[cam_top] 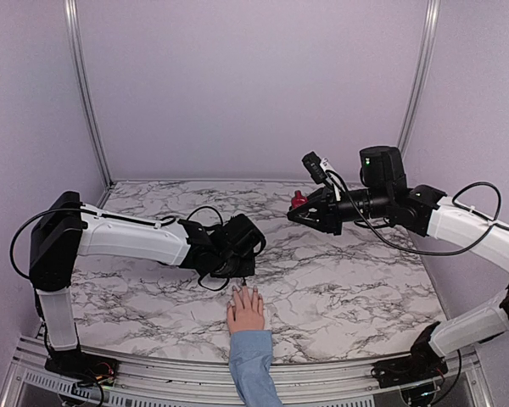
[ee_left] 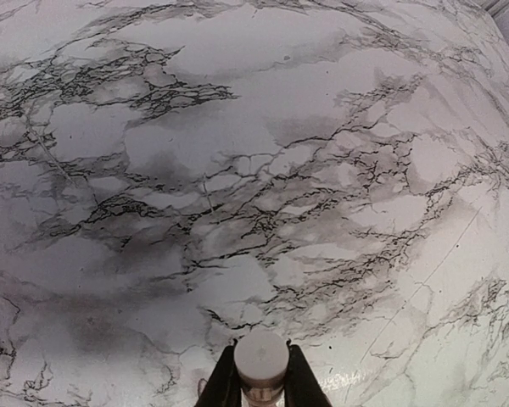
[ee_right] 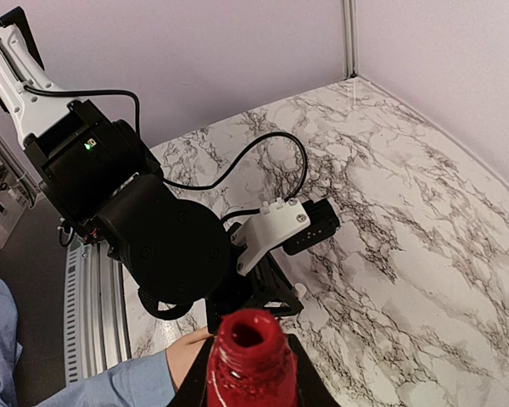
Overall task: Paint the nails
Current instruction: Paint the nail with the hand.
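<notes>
A pale pink hand [cam_top: 247, 312] with a light blue sleeve [cam_top: 253, 365] lies flat at the table's near edge. Its nails are too small to make out in the top view. My left gripper [cam_top: 241, 273] hovers just above the fingertips, shut on the polish's white cap [ee_left: 261, 359]; what is under the cap is hidden. My right gripper [cam_top: 300, 209] is raised over the table's middle right, shut on the open dark red polish bottle [ee_right: 250, 356]. In the right wrist view the hand [ee_right: 187, 354] is partly hidden behind the red bottle.
The marble tabletop [cam_top: 348, 280] has lilac walls behind and to both sides. A metal rail [cam_top: 153, 377] runs along the near edge. The left arm's black cables [cam_top: 205, 212] loop above its wrist.
</notes>
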Robot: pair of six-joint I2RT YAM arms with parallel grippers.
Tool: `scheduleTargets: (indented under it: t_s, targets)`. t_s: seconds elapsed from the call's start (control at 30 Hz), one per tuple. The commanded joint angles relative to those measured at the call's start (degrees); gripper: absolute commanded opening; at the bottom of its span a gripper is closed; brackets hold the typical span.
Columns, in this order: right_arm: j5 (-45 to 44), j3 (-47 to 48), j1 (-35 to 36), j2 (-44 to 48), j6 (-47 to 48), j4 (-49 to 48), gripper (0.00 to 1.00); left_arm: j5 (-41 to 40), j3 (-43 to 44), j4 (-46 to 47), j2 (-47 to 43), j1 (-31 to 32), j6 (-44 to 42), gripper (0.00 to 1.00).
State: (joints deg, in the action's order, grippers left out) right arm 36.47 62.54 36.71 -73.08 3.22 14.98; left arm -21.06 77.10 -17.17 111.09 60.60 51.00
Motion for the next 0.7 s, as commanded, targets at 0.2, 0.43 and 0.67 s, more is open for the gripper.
scheduleTargets:
  t_s: [0.2, 0.43, 0.67]
  targets:
    - [-0.26, 1.24, -0.59, -0.14, 0.28, -1.27, 0.0, -0.78, -0.05, -1.83, -0.54, 0.4, -0.21, 0.0]
    - [-0.17, 1.18, -0.56, -0.13, 0.25, -1.23, 0.0, -0.43, -0.19, -1.78, -0.63, 0.49, 0.01, 0.0]
    - [-0.08, 1.22, -0.53, -0.07, 0.22, -1.1, 0.0, -0.73, -0.64, -1.78, -0.96, 0.66, 0.23, 0.0]
